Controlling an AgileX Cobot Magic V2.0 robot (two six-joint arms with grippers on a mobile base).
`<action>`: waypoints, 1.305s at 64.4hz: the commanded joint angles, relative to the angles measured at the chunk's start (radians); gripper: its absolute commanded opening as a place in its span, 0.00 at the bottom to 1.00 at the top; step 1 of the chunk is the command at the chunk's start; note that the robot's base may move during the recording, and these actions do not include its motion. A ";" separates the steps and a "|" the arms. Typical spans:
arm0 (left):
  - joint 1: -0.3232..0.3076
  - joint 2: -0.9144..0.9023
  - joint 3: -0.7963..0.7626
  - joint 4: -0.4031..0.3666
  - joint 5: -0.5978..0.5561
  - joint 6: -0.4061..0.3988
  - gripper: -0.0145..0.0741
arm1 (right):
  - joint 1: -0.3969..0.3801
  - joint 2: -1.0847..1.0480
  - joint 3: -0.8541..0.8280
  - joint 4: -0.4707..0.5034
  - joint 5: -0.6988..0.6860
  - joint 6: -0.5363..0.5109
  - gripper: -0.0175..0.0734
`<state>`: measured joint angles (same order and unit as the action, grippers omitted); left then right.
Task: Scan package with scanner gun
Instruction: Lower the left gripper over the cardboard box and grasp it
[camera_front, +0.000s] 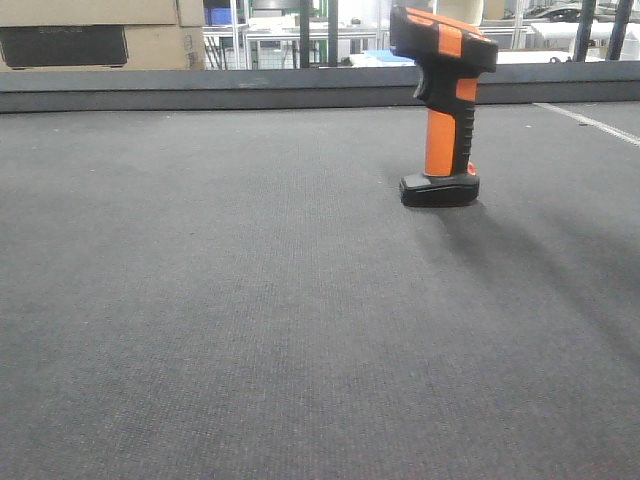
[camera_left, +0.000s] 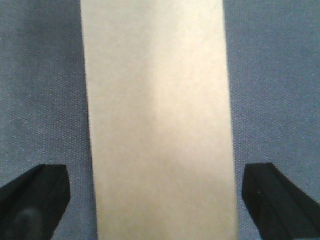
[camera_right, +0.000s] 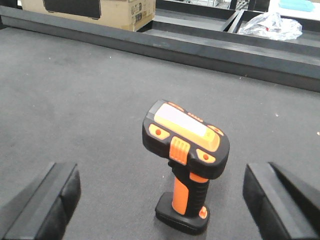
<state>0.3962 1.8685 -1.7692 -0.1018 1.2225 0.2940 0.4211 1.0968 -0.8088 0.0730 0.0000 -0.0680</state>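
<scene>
left wrist view is all soft focus: the package (camera_left: 157, 120) runs off the frame at 12 and 6 o'clock, so both its ends are out of sight. the left gripper (camera_left: 156, 195) is just two dark stubs clipped at 7 and 5. same deal for the right gripper (camera_right: 162, 187). the cardboard box (camera_right: 120, 10) at 11 o'clock gets chopped by the top edge, and its print is too small to read.

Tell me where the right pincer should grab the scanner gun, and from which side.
Take the orange stem of the scanner gun, below its wide head. It stands upright on its foot, so the open right pincer, facing it, should probably come in level with fingers straddling the stem; the overhanging head blocks a top grasp.
</scene>
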 joint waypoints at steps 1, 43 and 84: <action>-0.005 0.009 -0.008 -0.009 -0.001 0.002 0.84 | 0.000 0.000 -0.009 -0.008 -0.031 -0.001 0.82; -0.005 -0.043 -0.012 -0.059 -0.001 0.002 0.04 | 0.000 -0.016 -0.009 -0.008 -0.033 -0.001 0.82; -0.035 -0.192 -0.008 -0.733 -0.001 0.002 0.04 | 0.000 0.007 0.125 0.041 -0.181 -0.001 0.82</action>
<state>0.3767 1.6887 -1.7696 -0.7778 1.2281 0.2940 0.4211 1.0875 -0.7288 0.1036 -0.0541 -0.0680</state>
